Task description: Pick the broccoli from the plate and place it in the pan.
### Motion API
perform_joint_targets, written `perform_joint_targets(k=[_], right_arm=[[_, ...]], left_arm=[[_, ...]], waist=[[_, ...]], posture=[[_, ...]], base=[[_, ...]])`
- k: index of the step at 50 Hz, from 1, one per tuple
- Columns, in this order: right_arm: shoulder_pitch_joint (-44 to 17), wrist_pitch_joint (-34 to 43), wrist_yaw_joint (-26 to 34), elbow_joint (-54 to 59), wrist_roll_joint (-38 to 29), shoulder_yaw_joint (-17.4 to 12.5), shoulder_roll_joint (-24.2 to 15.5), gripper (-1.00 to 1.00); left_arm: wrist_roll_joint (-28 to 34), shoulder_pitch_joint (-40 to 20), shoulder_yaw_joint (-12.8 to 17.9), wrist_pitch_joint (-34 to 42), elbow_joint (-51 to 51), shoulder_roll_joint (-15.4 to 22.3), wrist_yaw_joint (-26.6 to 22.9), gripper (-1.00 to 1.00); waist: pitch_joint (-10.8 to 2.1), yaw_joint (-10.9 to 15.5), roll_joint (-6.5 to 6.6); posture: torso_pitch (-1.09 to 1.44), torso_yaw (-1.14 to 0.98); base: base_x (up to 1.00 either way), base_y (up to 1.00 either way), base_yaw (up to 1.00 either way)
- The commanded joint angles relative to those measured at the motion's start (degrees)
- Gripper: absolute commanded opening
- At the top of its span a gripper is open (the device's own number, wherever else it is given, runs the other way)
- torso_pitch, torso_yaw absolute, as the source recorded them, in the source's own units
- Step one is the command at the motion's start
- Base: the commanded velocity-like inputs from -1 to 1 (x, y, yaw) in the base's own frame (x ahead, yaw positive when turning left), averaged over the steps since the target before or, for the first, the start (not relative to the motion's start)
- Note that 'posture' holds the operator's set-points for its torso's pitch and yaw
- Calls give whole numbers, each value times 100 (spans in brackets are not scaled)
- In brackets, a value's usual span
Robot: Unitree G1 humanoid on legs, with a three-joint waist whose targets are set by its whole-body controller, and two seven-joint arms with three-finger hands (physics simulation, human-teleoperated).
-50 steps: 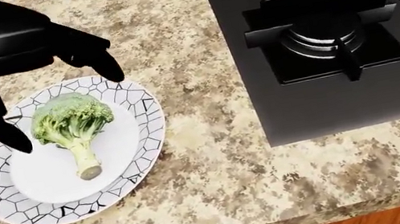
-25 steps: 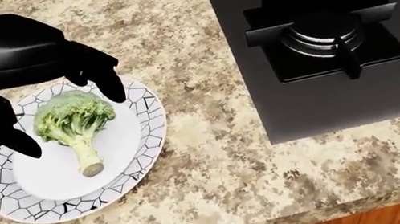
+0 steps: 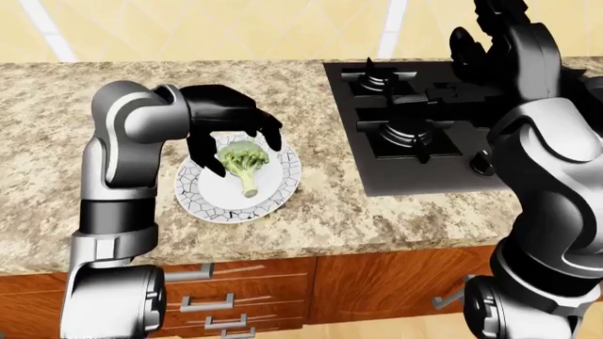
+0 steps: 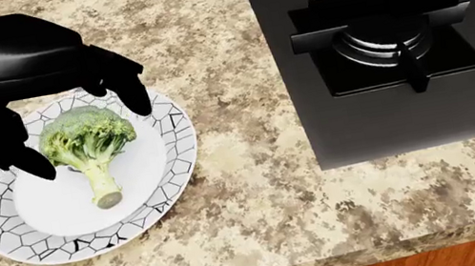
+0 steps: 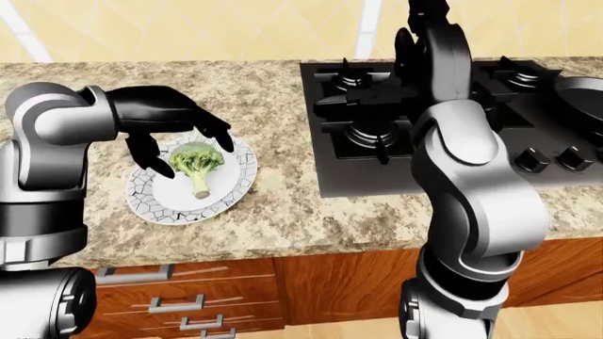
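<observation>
One broccoli (image 4: 88,148) lies on the plate (image 4: 43,241) at the left of the head view, on the white middle of it, with the crackle-patterned rim showing all round. Its long axis runs nearly top to bottom in that view: the green head points to the top, a little to the left, and the pale cut stalk points to the bottom, ending short of the rim. The plate rests on the speckled granite table (image 4: 250,203), near its lower edge.

Over the broccoli hangs the left hand (image 4: 48,99), black, reaching in from the left on a grey arm. Its fingers are spread and curled downward. One fingertip (image 4: 35,167) comes down just left of the green head and another stands just to the right of it, over the plate's upper rim. The head sits between them; whether either finger touches it I cannot tell, and they are not closed round it.

Further right, set into the table, is the black stove (image 4: 408,111), with a burner grate (image 4: 387,43) in the middle of the head view's right half.

At the right of the left-eye view the right hand (image 3: 490,35) is held up high above the stove, on a raised grey arm; whether its fingers are spread or closed I cannot tell. In the right-eye view a dark round pan (image 5: 582,90) shows at the far right edge, on the stove, well apart from the plate.
</observation>
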Motion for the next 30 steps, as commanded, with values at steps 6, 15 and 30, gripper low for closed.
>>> perform_joint_targets(k=[6, 15, 30], right_arm=[[-195, -141, -5, -131, -29, -66, -64, 100], [-183, -117, -7, -169, -26, -79, -65, 100], [-174, -153, -1, -157, -31, -57, -58, 100]], left_arm=[[5, -193, 67, -62, -54, 15, 218, 27], [50, -38, 57, -82, -35, -46, 211, 30], [204, 28, 26, -253, 220, -90, 493, 25]], waist=[[-170, 3, 10], [-178, -1, 10], [-185, -3, 10]], posture=[[0, 0], [0, 0], [0, 0]], base=[[0, 0, 0], [0, 0, 0], [0, 0, 0]])
